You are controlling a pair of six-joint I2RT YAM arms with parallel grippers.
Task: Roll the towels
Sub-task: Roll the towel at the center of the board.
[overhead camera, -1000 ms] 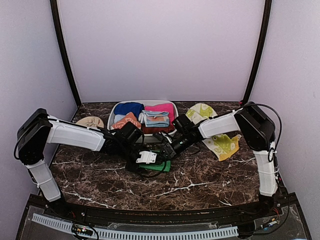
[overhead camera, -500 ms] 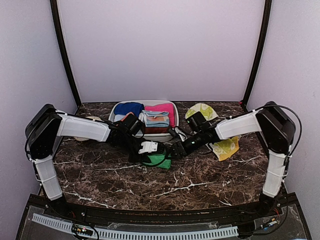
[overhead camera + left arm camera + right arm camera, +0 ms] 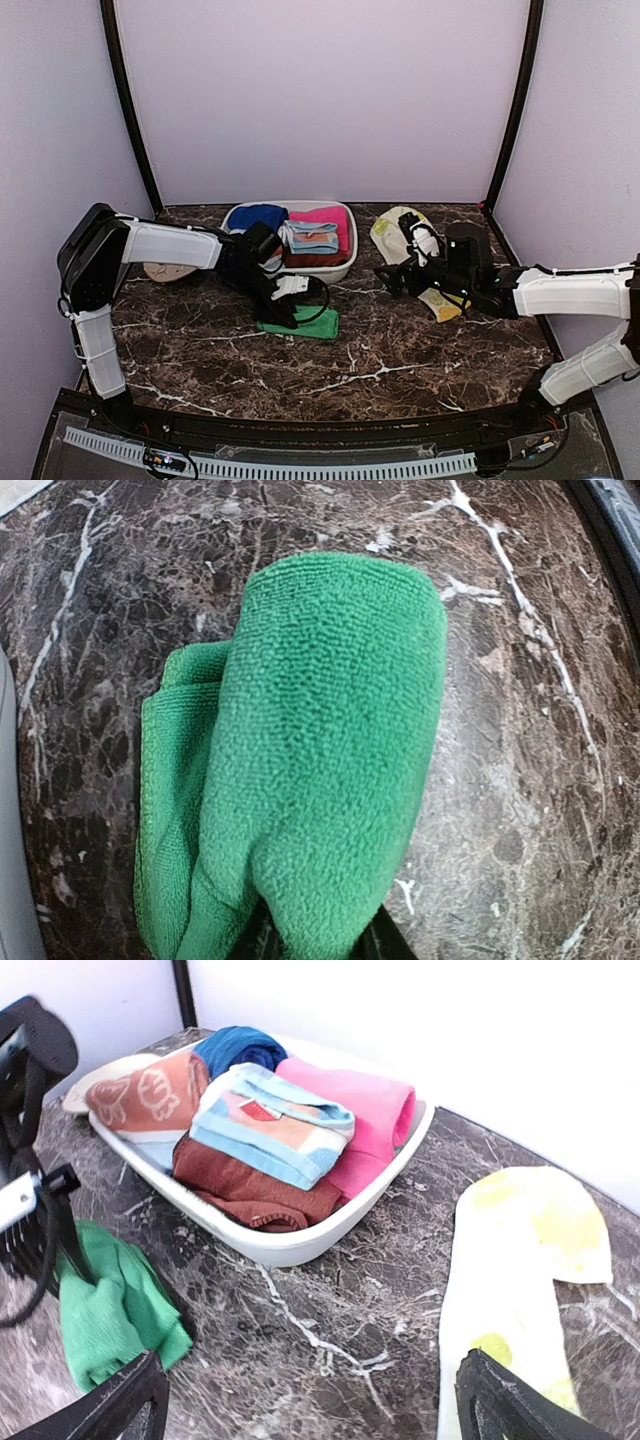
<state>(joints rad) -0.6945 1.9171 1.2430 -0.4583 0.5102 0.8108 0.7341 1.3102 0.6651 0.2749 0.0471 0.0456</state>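
The green towel (image 3: 320, 730) lies as a loose roll on the marble table (image 3: 400, 350), in front of the basket. My left gripper (image 3: 315, 942) is shut on its near end, and the cloth bulges out between the two dark fingers. From above, the left gripper (image 3: 281, 311) sits at the green towel's (image 3: 308, 323) left edge. My right gripper (image 3: 315, 1410) is open wide and empty, hovering over bare table between the green towel (image 3: 105, 1310) and the cream towel with yellow-green shapes (image 3: 520, 1260). The cream towel (image 3: 398, 232) lies flat at the right, partly under my right gripper (image 3: 393, 277).
A white basket (image 3: 345, 262) at the back centre holds folded blue, pink, orange-patterned, light blue and rust cloths. A pale round cloth (image 3: 165, 270) lies at the left by the left arm. Dark frame posts stand at both back corners.
My right gripper let go of the green towel, opened wide and drew back to the right over the cream towel. My left gripper closed on the green towel's end.
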